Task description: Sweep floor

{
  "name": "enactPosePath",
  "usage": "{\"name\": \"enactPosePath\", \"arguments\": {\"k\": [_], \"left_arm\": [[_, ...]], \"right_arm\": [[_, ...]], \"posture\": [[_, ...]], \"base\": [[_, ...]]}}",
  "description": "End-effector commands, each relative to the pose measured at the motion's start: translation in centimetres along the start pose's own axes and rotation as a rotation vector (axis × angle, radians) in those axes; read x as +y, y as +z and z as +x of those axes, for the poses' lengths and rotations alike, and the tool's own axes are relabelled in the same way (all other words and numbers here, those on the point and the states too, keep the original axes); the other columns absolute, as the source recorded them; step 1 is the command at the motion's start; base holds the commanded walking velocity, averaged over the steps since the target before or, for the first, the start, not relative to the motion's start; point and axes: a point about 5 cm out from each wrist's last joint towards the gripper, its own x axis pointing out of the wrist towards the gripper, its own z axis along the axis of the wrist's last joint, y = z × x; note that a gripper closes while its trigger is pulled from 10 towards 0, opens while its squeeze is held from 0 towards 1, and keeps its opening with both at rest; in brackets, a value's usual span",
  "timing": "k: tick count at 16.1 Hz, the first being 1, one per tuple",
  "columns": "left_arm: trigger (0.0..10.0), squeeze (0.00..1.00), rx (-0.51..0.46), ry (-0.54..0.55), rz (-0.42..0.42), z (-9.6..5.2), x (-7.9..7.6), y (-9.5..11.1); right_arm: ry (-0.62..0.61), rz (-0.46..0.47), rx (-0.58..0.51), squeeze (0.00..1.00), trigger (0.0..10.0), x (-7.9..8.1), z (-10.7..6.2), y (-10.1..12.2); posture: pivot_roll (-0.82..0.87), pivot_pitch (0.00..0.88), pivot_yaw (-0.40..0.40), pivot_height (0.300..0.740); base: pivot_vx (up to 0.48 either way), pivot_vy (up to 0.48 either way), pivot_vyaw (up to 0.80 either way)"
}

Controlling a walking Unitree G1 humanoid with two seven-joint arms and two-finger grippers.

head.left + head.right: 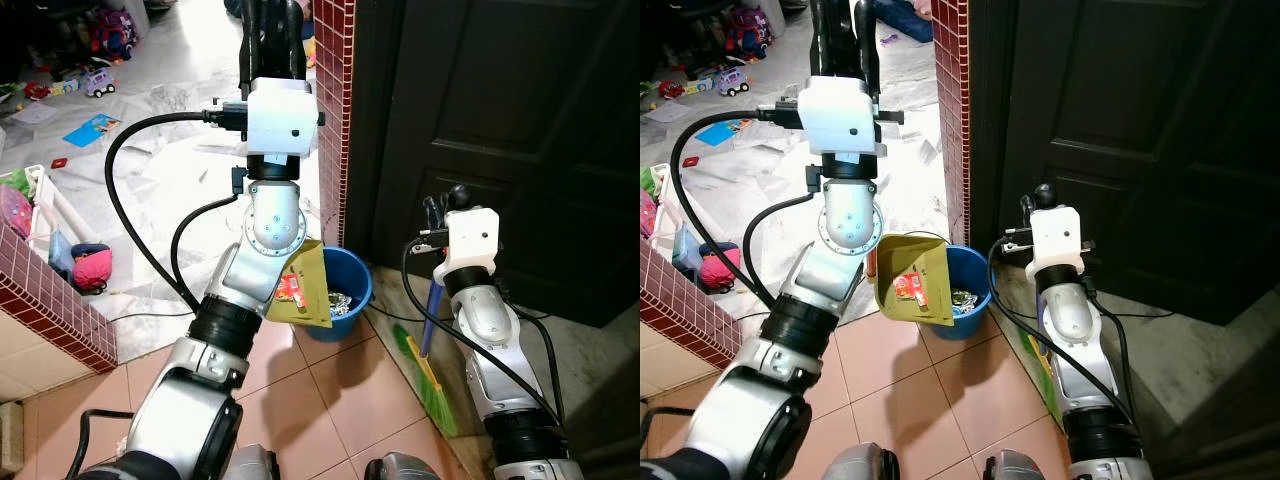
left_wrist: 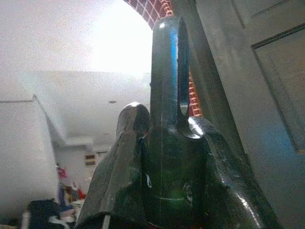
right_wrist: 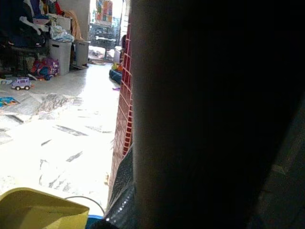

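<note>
The yellow plastic dustpan [image 1: 908, 278] hangs tilted over the left rim of the round blue plastic bucket [image 1: 975, 288], which stands on the pinkish floor tiles at the foot of the red mosaic-tiled pillar [image 1: 953, 110], beside the dark wooden door [image 1: 1120, 140]. A red wrapper [image 1: 908, 287] lies on the pan's face, while other scraps already sit in the bucket.

Our left gripper [image 2: 167, 143] is raised high, and in its wrist view the black fingers are closed round a dark green handle with a hanging loop — we judge this to be the dustpan's own handle. Our right gripper [image 1: 440, 212] is clamped on the blue shaft of the green-bristled broom [image 1: 432, 372], whose head rests on the tiles near the door.

The risk, as we judge it, is a spill: the pan's mouth hangs partly outside the bucket's rim, so the wrapper may slide onto the tiles. The wrapper may also cling to the pan. A swing of the long handle could knock the pillar — or tip the light bucket.
</note>
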Motion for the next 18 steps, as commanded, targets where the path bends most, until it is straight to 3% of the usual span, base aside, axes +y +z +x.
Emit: {"name": "enactPosePath", "arguments": {"k": [1, 4, 7, 11, 13, 15, 18], "left_arm": [[10.0, 0.01, -0.130, 0.034, 0.045, 2.3, 0.7, 1.6], [10.0, 0.01, -0.175, 0.056, 0.059, 3.0, 0.4, 2.1], [10.0, 0.09, -0.247, 0.055, 0.075, 2.7, -1.8, 2.9], [10.0, 0.10, -0.289, -0.052, 0.037, 0.5, -5.0, 3.4], [10.0, 0.10, -0.285, -0.135, 0.023, -1.4, -6.7, 2.9], [10.0, 0.09, -0.282, -0.234, 0.003, -2.9, -7.8, 2.6], [10.0, 0.07, -0.335, -0.482, -0.045, -6.1, -9.7, 2.7]], "right_arm": [[-0.004, -0.005, -0.056, 0.00, 10.0, 0.0, 0.3, 1.2], [0.008, -0.005, -0.059, 0.00, 10.0, 0.2, 0.4, 1.3], [0.008, -0.007, -0.068, 0.00, 10.0, 0.2, 0.7, 1.5], [0.010, -0.007, -0.074, 0.00, 10.0, 0.3, 0.6, 1.6], [0.006, -0.006, -0.074, 0.00, 10.0, 0.3, 0.5, 1.6], [0.006, -0.005, -0.075, 0.00, 10.0, 0.5, 0.4, 1.6], [0.005, -0.003, -0.072, 0.00, 10.0, 0.5, 0.4, 1.5]], "posture": [[-0.14, 0.000, 0.078, 0.740], [-0.15, 0.000, 0.073, 0.740], [-0.17, 0.000, 0.085, 0.740], [-0.19, 0.000, 0.093, 0.740], [-0.19, 0.000, 0.098, 0.740], [-0.20, 0.000, 0.102, 0.740], [-0.19, 0.000, 0.103, 0.740]], "base": [[0.000, 0.000, 0.00], [0.000, 0.000, 0.00], [0.000, 0.000, 0.00], [0.000, 0.000, 0.00], [0.000, 0.000, 0.00], [0.000, 0.000, 0.00], [0.000, 0.000, 0.00]]}}
